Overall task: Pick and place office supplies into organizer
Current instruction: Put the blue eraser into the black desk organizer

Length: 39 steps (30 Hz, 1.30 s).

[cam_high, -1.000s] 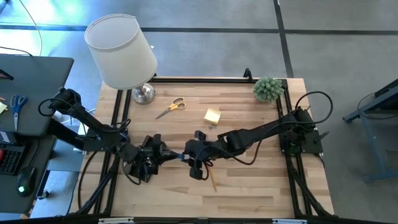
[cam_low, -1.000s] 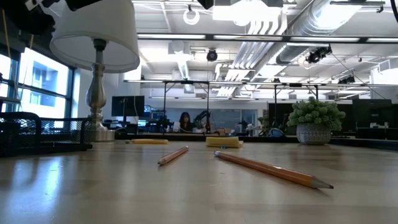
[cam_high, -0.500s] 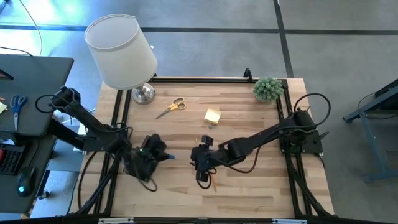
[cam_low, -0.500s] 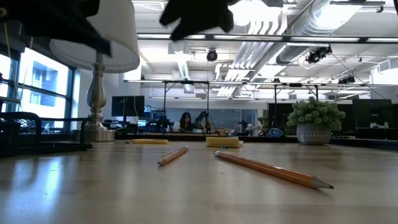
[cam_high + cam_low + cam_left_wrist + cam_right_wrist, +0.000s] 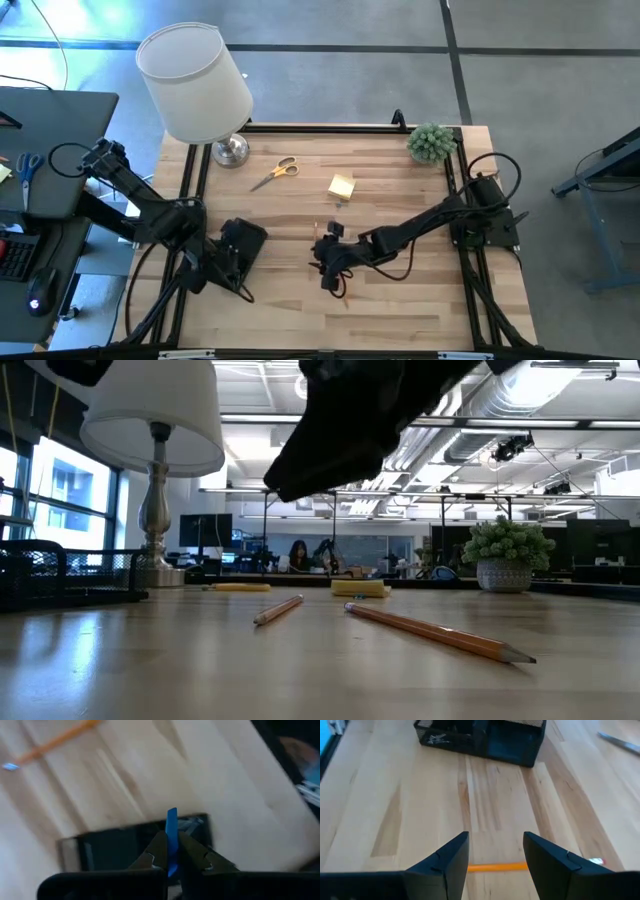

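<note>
My left gripper is shut on a small blue piece and hangs above the black organizer at the table's left. My right gripper is open near the table's middle. It slants down over a wooden pencil that lies flat on the table, showing between the fingers and untouched. A second pencil lies flat nearby. Yellow-handled scissors and a yellow sticky-note pad lie farther back. My left gripper pinches the blue piece between its two fingers, on the piece's upper part. The lower end of the piece sticks out past the fingertips. The fingers slant steeply down from above, and the piece is clear of the organizer below it.
A white-shaded lamp stands at the far left corner and a small green plant at the far right. A tiny blue piece lies beside the sticky-note pad. The near edge of the table is bare wood.
My left gripper has drawn away from the right one toward the table's left edge with the blue piece. It has sunk a little and tipped to point down over the organizer. My right gripper has sunk toward the pencil on the table.
</note>
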### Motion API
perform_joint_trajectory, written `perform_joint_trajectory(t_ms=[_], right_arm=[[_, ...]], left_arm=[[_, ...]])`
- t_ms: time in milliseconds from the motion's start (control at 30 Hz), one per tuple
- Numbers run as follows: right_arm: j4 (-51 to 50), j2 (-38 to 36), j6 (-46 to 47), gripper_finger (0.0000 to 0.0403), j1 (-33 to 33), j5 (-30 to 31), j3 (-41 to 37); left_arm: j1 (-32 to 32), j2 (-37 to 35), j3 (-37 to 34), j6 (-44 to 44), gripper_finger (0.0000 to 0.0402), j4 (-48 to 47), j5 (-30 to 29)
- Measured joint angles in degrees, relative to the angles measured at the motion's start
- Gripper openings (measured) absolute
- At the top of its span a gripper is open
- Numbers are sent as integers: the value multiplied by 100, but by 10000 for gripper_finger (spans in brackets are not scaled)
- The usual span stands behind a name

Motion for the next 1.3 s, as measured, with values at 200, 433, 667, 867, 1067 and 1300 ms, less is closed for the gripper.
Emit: perform_joint_trajectory(t_ms=[200, 433, 667, 867, 1067, 1300], right_arm=[[931, 0, -377, 183, 0, 3, -503], [1219, 0, -815, 183, 0, 28, -587], [1171, 0, -1000, 183, 0, 30, -587], [1090, 0, -1037, 183, 0, 32, -587], [1022, 0, -1037, 183, 2, 30, -587], [1004, 0, -1037, 183, 2, 30, -587]], left_arm=[[309, 602, -20, -181, 1, -203, 945], [722, 1578, -22, 184, 1, -180, 1891], [982, 2210, -22, 548, 1, -184, 2463], [1062, 2493, -22, 805, 8, -32, 2559], [1058, 2750, -22, 980, 11, -13, 2508], [1058, 2794, -22, 874, 73, 59, 2015]])
